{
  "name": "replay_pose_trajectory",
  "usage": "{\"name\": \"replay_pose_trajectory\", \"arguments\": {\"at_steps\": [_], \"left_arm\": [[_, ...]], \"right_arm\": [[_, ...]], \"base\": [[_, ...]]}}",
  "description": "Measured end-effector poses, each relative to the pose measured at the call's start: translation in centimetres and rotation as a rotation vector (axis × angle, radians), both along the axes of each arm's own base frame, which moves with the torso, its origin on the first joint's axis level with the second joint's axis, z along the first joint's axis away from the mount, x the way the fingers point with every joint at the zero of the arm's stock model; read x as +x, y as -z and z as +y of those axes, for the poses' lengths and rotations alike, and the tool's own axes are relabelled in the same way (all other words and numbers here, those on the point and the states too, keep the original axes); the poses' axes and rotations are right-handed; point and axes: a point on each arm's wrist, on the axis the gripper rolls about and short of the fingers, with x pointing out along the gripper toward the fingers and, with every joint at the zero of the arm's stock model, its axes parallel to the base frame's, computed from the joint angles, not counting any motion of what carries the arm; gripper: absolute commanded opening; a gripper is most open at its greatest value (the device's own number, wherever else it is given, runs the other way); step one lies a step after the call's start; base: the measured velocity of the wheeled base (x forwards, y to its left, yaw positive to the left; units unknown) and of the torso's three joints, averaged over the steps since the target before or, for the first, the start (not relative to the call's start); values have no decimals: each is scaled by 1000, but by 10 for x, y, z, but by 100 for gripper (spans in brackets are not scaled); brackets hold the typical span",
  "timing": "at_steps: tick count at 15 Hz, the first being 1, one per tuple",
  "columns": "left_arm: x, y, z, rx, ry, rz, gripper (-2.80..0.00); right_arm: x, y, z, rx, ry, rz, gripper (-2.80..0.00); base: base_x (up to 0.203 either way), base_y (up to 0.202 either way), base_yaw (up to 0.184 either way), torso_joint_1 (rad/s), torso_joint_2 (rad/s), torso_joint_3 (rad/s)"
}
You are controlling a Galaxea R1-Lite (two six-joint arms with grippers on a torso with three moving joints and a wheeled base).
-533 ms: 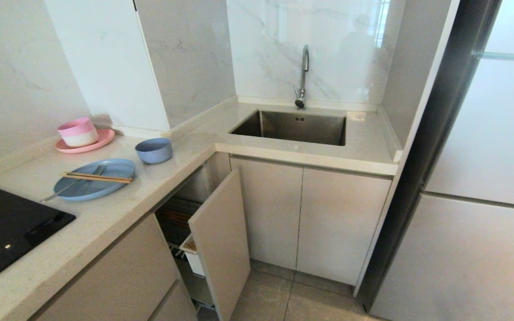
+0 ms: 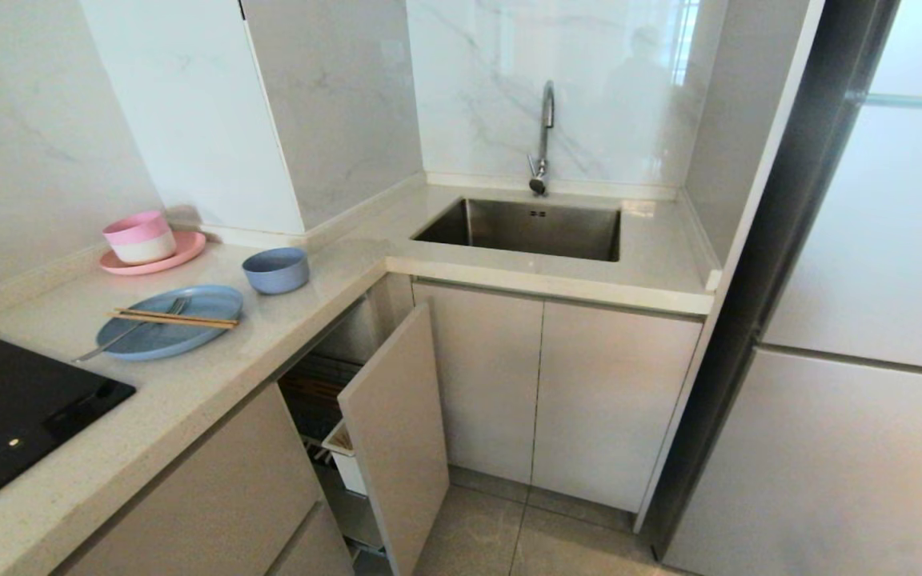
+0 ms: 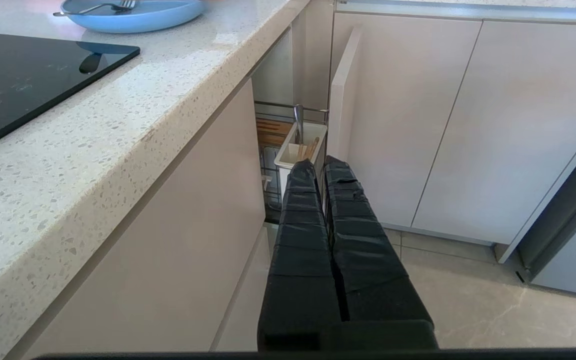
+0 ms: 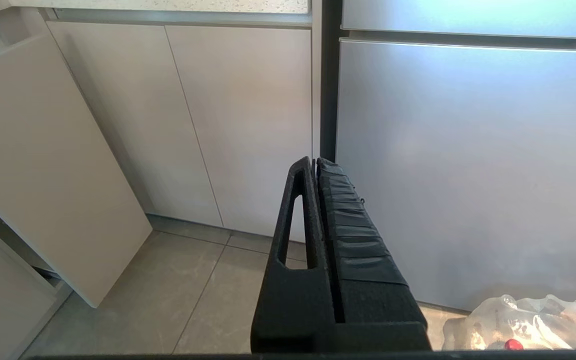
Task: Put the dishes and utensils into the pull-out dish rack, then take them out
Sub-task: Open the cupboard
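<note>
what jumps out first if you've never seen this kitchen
The light-blue plate on the counter left of the sink, chopsticks and fork lying across it, blue-grey bowl just behind. Below the counter, the pull-out dish rack stands drawn out, its beige panel angled into the floor space.

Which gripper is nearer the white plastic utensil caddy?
Left. The left gripper, shut, points at the white plastic utensil caddy; the right gripper, shut, faces the grey fridge door.
</note>
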Motion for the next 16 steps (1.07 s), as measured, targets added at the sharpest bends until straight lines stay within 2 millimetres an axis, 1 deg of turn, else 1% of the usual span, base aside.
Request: {"name": "replay_pose_trajectory", "arguments": {"at_steps": [5, 6, 7, 9, 11, 12, 14, 16], "left_arm": [[0, -2, 0, 36, 1, -10, -280], [-2, -7, 0, 39, -1, -28, -280], [-6, -19, 0, 40, -8, -56, -280], [-20, -55, 1, 47, -53, -102, -280], [-38, -103, 2, 56, -100, -138, -280], [-44, -126, 2, 58, -114, -153, -280], [-41, -180, 3, 51, -135, -209, -280], [-26, -232, 3, 41, -151, -277, -280]], "right_arm": [[0, 0, 0, 0, 0, 0, -280], [0, 0, 0, 0, 0, 0, -280], [0, 0, 0, 0, 0, 0, -280], [0, 0, 0, 0, 0, 0, -280], [0, 0, 0, 0, 0, 0, -280], [0, 0, 0, 0, 0, 0, -280], [0, 0, 0, 0, 0, 0, -280], [0, 0, 0, 0, 0, 0, -280]], "base": [[0, 0, 0, 0, 0, 0], [0, 0, 0, 0, 0, 0], [0, 0, 0, 0, 0, 0], [0, 0, 0, 0, 0, 0], [0, 0, 0, 0, 0, 0], [0, 0, 0, 0, 0, 0], [0, 0, 0, 0, 0, 0], [0, 0, 0, 0, 0, 0]]}}
